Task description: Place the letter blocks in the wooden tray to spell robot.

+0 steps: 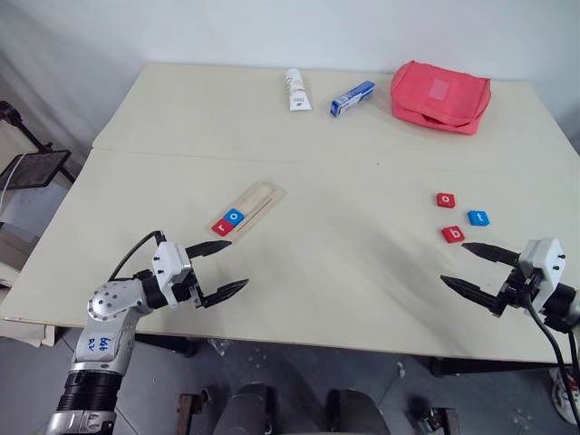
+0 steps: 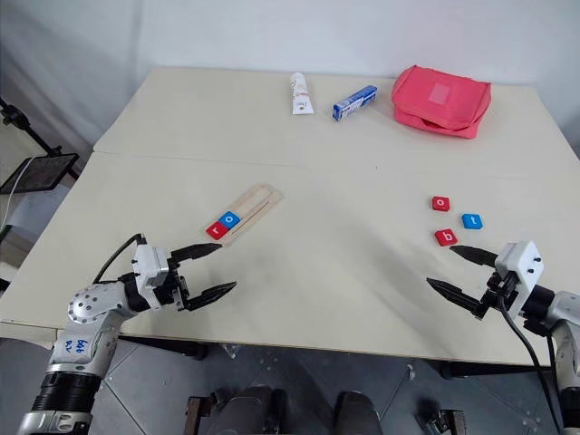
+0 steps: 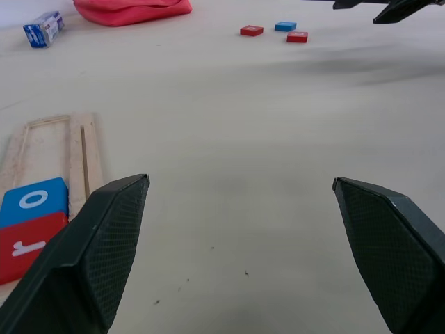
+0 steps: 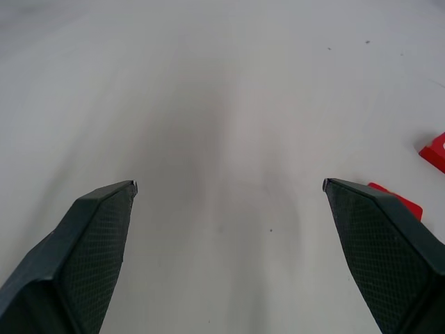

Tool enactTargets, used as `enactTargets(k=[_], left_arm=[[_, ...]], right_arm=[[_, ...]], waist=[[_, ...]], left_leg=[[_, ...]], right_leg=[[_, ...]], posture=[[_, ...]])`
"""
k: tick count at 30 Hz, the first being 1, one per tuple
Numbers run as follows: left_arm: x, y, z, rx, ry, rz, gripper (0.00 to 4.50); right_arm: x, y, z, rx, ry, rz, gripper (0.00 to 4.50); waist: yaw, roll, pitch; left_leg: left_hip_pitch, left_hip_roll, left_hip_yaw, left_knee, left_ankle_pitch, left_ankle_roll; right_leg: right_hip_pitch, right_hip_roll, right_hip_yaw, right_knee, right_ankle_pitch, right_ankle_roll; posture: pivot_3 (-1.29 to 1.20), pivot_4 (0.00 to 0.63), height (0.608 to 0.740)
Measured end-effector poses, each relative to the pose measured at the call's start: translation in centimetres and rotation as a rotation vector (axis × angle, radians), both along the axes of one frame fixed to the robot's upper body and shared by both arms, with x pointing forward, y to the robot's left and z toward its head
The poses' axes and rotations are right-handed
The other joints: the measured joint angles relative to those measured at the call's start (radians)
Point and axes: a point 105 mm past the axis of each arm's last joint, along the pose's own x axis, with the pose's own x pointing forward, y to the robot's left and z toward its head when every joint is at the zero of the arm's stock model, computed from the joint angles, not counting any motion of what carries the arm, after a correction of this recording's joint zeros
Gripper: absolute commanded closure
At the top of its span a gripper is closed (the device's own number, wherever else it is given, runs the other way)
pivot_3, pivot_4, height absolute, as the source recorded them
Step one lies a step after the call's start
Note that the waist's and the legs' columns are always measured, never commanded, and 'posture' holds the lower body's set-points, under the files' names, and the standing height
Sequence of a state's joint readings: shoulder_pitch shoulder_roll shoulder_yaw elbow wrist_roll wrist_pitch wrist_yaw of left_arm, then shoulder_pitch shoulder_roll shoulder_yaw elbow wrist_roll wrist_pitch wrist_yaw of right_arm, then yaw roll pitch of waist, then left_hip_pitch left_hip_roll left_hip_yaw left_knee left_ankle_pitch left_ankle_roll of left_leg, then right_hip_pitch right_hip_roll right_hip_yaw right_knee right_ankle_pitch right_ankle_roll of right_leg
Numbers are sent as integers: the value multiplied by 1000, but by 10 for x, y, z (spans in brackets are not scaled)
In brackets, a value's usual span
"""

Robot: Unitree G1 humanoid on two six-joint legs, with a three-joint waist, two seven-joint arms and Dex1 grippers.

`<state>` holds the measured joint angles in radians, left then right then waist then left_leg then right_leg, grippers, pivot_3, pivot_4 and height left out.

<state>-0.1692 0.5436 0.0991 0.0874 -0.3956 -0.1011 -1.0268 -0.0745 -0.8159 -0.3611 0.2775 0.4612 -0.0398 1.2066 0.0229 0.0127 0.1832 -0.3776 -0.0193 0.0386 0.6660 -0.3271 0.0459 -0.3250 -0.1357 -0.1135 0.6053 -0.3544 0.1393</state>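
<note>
The wooden tray lies at an angle left of the table's middle. A red "r" block and a blue "o" block sit side by side at its near end. Three loose letter blocks lie on the right: a red "o", a blue "t" and a red "b". My left gripper hovers open just in front of the tray's near end, holding nothing. Open and holding nothing, my right gripper hangs just in front of the red "b".
At the table's far side lie a white tube, a blue-and-white box and a red pouch. The table's front edge runs close under both grippers. Bare tabletop stretches between the tray and the loose blocks.
</note>
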Motion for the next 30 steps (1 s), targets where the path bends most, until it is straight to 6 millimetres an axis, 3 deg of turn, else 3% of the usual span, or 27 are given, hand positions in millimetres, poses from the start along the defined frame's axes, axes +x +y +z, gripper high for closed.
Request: enactTargets(k=[10, 20, 23, 27, 30], left_arm=[[-1, 4, 5, 2, -3, 68, 0], [-21, 53, 3, 67, 119, 294, 0], [-10, 56, 11, 64, 122, 353, 0], [15, 53, 42, 90, 81, 449, 0], [29, 45, 47, 125, 143, 481, 0]], right_arm=[[9, -1, 6, 2, -19, -13, 6], [25, 2, 6, 4, -3, 13, 6], [34, 7, 9, 4, -3, 36, 6], [41, 18, 11, -9, -11, 83, 6], [41, 18, 6, -5, 13, 94, 6]], waist=[[-2, 0, 0], [-6, 0, 0], [0, 0, 0], [1, 0, 0], [0, 0, 0]], left_leg=[[0, 0, 0, 0, 0, 0], [1, 1, 0, 0, 0, 0], [1, 1, -1, 1, 0, 0], [1, 0, -2, 1, 0, 0], [1, 0, -2, 0, 0, 0]], right_leg=[[0, 0, 0, 1, 0, 0], [1, 0, 4, 0, 0, 0], [2, 0, 5, 0, 0, 0], [2, 0, 6, 1, 0, 0], [1, 0, 5, 1, 0, 0]], posture=[[0, 150, 740], [0, 150, 740], [0, 150, 740], [0, 150, 740], [0, 150, 740]])
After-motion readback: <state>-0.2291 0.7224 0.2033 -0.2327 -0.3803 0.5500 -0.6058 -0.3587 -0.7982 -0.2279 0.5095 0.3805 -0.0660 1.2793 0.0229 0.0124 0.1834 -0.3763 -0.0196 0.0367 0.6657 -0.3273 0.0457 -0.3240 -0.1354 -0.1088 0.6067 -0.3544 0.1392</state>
